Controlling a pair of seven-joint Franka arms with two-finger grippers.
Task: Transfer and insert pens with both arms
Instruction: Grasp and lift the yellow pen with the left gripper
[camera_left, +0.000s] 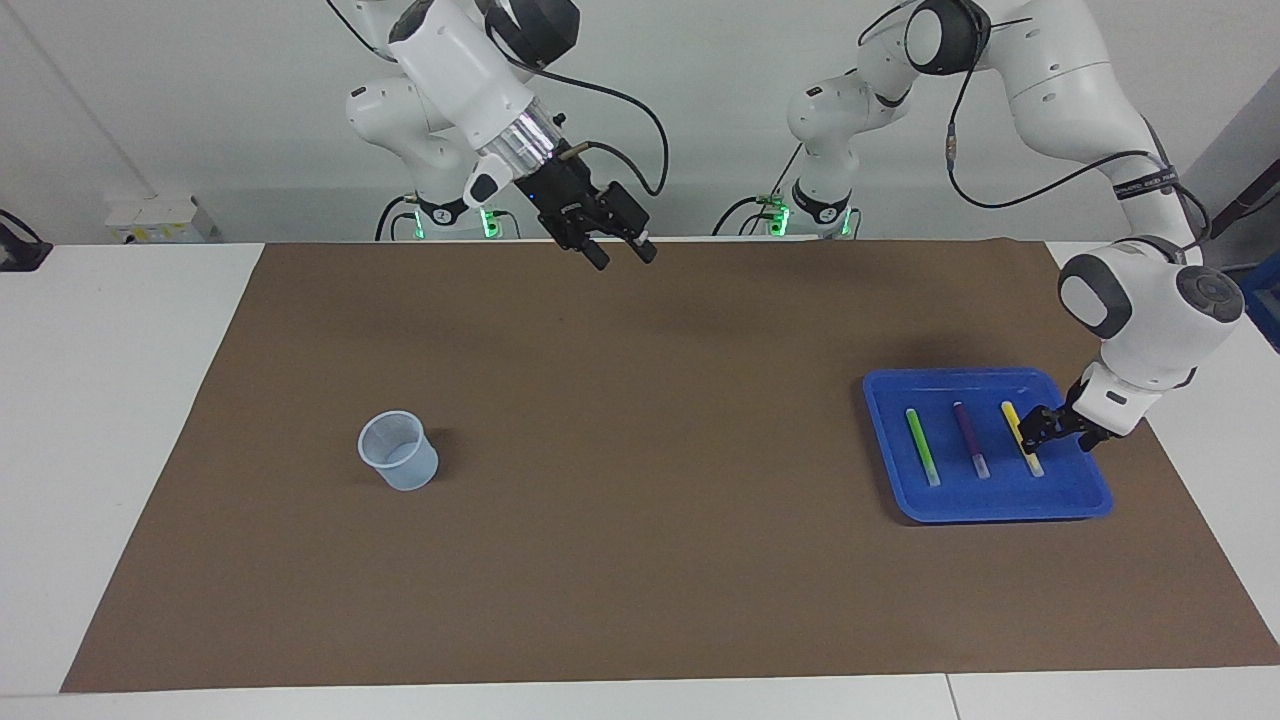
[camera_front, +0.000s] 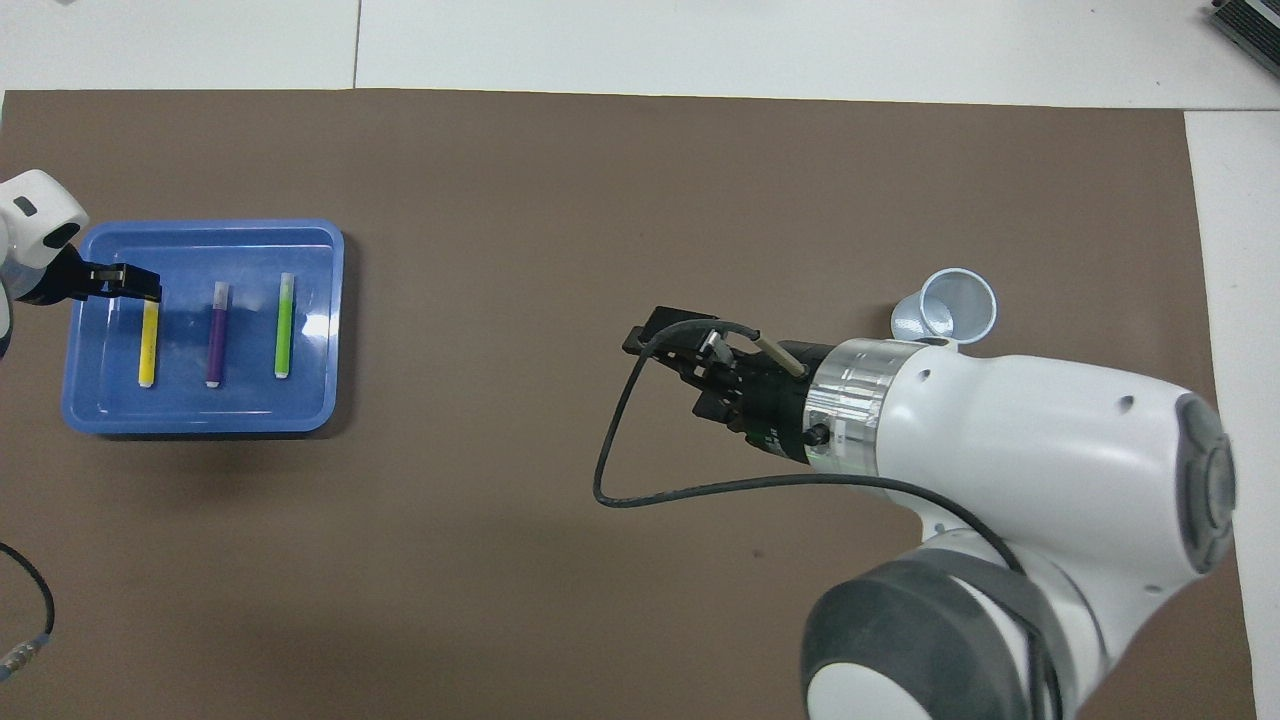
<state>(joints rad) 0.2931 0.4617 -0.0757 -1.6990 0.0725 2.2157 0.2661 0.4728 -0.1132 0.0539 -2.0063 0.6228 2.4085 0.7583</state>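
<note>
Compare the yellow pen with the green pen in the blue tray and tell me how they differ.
The yellow pen lies at the tray's edge toward the left arm's end; the green pen lies at the other edge, with the purple pen between them. The left gripper is down at the yellow pen; nothing is near the green pen. Both lie flat, roughly parallel, pale tips pointing away from the robots.
</note>
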